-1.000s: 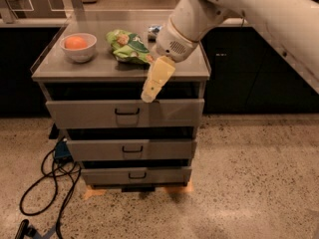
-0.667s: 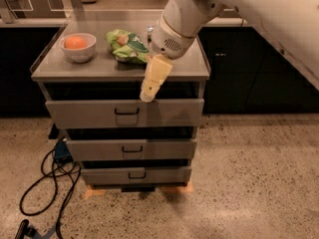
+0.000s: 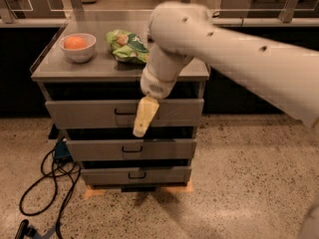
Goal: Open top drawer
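Observation:
The top drawer (image 3: 79,113) is the wide grey front just under the cabinet's top, with a small black bracket handle (image 3: 123,112) at its centre. It looks closed, its front about flush with the fronts below. My gripper (image 3: 141,119) is a pale yellow wedge pointing down from the white arm (image 3: 209,44). It hangs in front of the drawer's front, just right of the handle, and its tip reaches the drawer's lower edge. I cannot tell whether it touches the handle.
On the cabinet top stand a white bowl (image 3: 77,48) with an orange fruit and a green snack bag (image 3: 127,45). Two smaller grey drawers (image 3: 164,149) lie below. Black cables (image 3: 47,183) lie on the floor at the left. A dark counter runs behind.
The arm has come down and to the left. The gripper dropped from the cabinet's top edge to the top drawer's front beside the handle. The cabinet still looks the same size in view.

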Action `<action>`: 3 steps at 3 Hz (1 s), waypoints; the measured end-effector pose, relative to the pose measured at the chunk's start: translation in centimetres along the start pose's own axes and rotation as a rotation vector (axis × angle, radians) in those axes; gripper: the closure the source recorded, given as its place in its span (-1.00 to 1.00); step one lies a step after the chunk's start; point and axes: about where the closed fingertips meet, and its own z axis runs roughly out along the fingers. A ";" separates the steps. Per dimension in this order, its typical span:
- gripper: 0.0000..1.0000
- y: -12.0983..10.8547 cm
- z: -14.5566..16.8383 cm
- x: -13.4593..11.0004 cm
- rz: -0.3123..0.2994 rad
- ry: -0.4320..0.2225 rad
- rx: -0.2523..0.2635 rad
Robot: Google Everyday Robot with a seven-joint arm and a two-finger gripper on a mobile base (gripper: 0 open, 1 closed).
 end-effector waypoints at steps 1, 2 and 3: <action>-1.00 1.6 10.0 2.2 0.082 0.046 -0.123; -1.00 1.9 12.0 2.9 0.094 0.058 -0.154; -1.00 1.4 11.9 3.1 0.085 0.096 -0.116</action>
